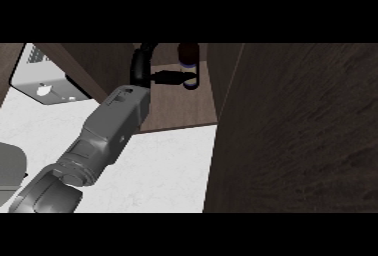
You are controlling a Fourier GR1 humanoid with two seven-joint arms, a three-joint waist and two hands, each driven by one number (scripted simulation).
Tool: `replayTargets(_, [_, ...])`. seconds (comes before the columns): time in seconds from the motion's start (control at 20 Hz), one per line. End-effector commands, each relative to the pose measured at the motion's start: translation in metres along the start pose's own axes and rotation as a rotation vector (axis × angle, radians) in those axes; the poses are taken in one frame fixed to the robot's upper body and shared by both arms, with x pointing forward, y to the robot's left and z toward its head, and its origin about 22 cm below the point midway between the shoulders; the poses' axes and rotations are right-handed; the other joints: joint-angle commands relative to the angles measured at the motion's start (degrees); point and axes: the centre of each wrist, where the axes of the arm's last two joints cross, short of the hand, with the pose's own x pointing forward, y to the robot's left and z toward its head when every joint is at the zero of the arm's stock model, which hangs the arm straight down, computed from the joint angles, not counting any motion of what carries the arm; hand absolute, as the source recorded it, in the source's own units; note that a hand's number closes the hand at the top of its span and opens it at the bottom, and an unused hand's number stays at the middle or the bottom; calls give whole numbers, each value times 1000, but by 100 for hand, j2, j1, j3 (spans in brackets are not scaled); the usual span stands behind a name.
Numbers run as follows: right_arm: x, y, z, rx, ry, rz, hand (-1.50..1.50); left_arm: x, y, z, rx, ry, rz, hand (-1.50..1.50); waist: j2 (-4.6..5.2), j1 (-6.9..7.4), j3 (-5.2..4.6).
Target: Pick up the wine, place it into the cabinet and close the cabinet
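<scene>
My left hand [151, 70] is pinching the wine [190, 65] mid-body inside the cabinet [177, 112]; likely heavy, slick, breakable glass.

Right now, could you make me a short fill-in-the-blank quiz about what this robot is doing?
1. The hand reaches into the wooden ____.
2. Its fingers touch a dark wine ____.
3. The cabinet door stands ____.
4. The counter below is ____ in colour.

Missing words: cabinet; bottle; open; white
</scene>
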Motion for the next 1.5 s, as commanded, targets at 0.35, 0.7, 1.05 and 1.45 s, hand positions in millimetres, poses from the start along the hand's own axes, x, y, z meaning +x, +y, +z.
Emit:
replayTargets(0.35, [43, -6, 8, -14, -3, -96, -150, 13, -10, -4, -155, -91, 272, 150, -93, 175, 8])
replayTargets(0.7, [45, -7, 14, -39, 27, -67, -150, 37, -33, -9, -214, -85, 329, -150, -174, 330, 15])
replayTargets(1.05, [51, -10, 17, -38, 46, -72, -150, 25, -41, 3, -217, -72, 340, -150, -232, 347, 22])
replayTargets(1.45, [49, -13, 14, -98, 41, -40, -150, 23, -40, 14, -310, -72, 456, -150, -316, 620, 18])
